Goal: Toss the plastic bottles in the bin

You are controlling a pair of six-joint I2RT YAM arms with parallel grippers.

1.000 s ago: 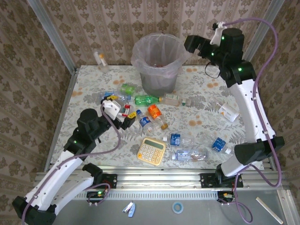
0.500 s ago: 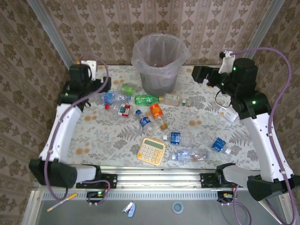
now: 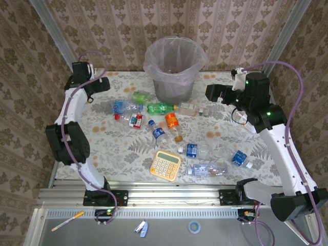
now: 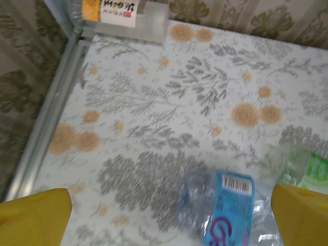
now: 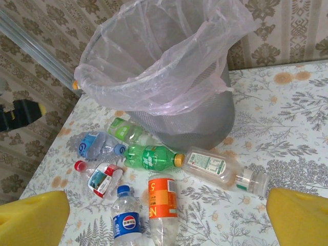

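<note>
The bin (image 3: 171, 66), grey with a pinkish bag, stands at the back centre and fills the top of the right wrist view (image 5: 174, 66). Plastic bottles lie in front of it: a green one (image 3: 161, 108) (image 5: 148, 156), an orange-labelled one (image 3: 171, 122) (image 5: 163, 197), a blue-capped one (image 3: 159, 132) (image 5: 125, 218), and several more toward the front right (image 3: 207, 169). My left gripper (image 3: 98, 84) (image 4: 166, 220) hangs open at the back left, above a blue-labelled bottle (image 4: 230, 205). My right gripper (image 3: 214, 93) (image 5: 166, 220) is open right of the bin, holding nothing.
A yellow calculator (image 3: 165, 165) lies among the front bottles. Another bottle with an orange and white label (image 4: 125, 15) lies in the back left corner against the metal rail (image 4: 46, 128). Patterned walls close in three sides. A white and orange bottle (image 3: 249, 123) lies under the right arm.
My left arm has swung from the near left up to the back left corner. My right arm has dropped from beside the bin's rim to lower at its right. Both grippers stayed open.
</note>
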